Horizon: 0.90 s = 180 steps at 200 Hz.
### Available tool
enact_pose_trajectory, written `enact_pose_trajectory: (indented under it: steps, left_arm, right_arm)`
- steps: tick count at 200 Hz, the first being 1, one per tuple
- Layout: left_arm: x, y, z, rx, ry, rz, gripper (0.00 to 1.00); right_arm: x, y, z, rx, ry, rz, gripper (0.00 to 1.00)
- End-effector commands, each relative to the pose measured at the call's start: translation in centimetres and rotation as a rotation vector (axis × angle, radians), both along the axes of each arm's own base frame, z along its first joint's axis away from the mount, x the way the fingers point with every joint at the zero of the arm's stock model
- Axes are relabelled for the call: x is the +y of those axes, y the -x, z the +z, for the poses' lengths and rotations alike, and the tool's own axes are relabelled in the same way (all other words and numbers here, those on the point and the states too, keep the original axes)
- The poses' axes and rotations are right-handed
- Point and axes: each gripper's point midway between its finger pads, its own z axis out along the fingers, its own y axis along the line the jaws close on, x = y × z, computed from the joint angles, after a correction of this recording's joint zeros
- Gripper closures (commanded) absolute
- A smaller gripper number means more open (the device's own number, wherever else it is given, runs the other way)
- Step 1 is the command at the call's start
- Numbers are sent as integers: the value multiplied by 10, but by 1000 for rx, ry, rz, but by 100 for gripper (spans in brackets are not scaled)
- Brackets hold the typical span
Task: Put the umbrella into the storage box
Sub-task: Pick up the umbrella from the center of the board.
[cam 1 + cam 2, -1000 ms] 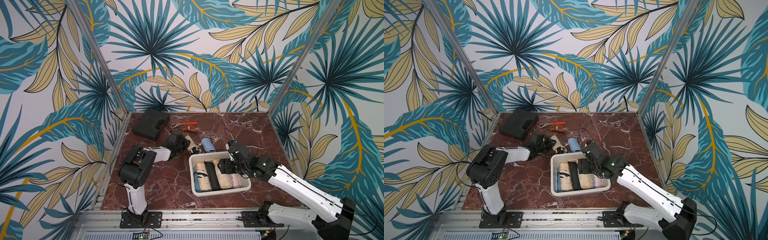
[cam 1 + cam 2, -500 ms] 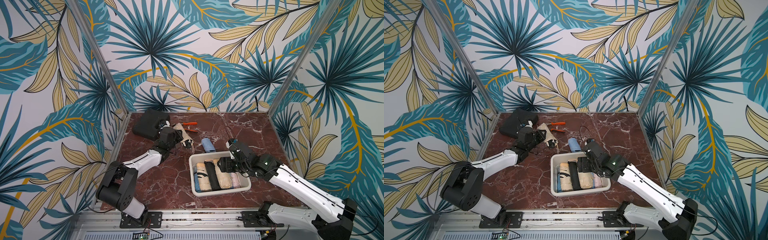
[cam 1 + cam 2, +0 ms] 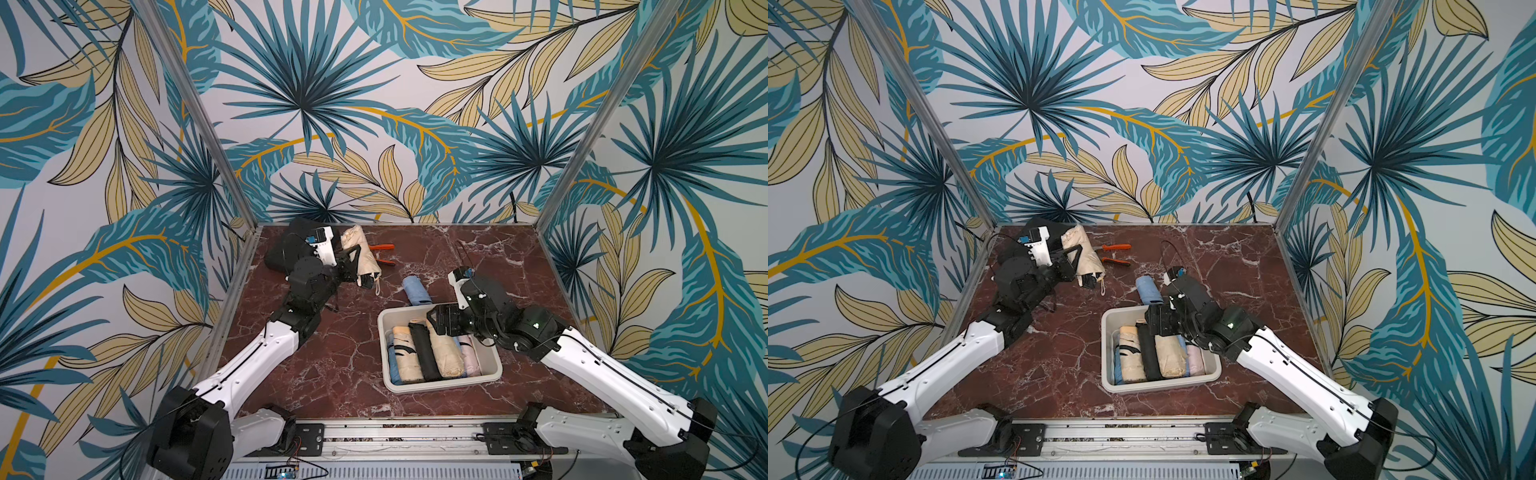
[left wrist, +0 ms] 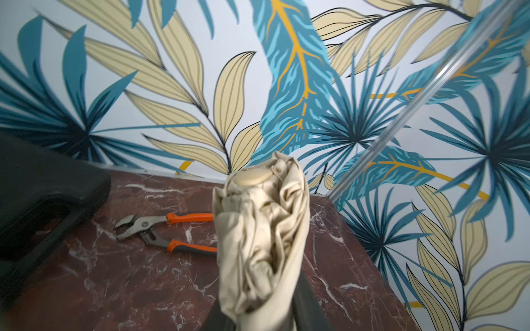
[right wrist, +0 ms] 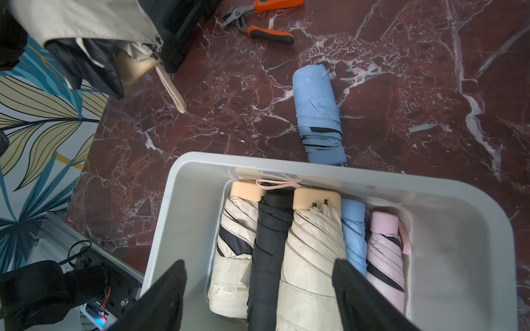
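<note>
Your left gripper (image 3: pixel 352 262) is clamped tight around the beige umbrella (image 3: pixel 360 251), which is at the far left of the table (image 3: pixel 345 353), well apart from the storage box (image 3: pixel 384 332). In the left wrist view the beige umbrella (image 4: pixel 261 243) tilts up with its capped tip toward the far wall. In the right wrist view its wrist strap (image 5: pixel 171 88) hangs loose from the handle end. Just left of it you have the black case (image 3: pixel 284 249), and the orange-handled pliers (image 3: pixel 383 253) lie open on the table on its right. Your right gripper (image 5: pixel 259 262) stands wide and holds nothing. It hovers over the far end of the storage box (image 5: pixel 186 177), which sits near the front, right of centre. Inside the box, folded umbrellas (image 5: pixel 312 252) in cream, black, blue and pink lie packed side by side, handles toward the far wall. A blue umbrella (image 3: pixel 417 289) lies on the table just beyond the box's far rim, and you can see it in both top views (image 3: pixel 1149 290).
</note>
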Motion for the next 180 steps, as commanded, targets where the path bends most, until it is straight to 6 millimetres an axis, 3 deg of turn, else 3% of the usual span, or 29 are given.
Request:
enact_pose_trajectory:
  steps: [1,72,106,136,180]
  left_arm:
    - [-18,30,42,-244,-90,-159,100]
    - [-70,91,53,-539,-311,-567,100]
    - [-105,129,26,-768,-628,-730,100]
    - [-124,139,11,-896,-827,-752,100]
    - [-151,158,-5,-1136,-1060,-757,100]
  right_arm:
    - [6,-2,18,-53,-35,29,17]
    - [-16,13,49,-141,-43,44,3]
    - [-29,24,67,-111,-39,29,1]
    - [-38,32,80,-63,-35,10,1]
    - [-29,41,76,40,-69,50,0]
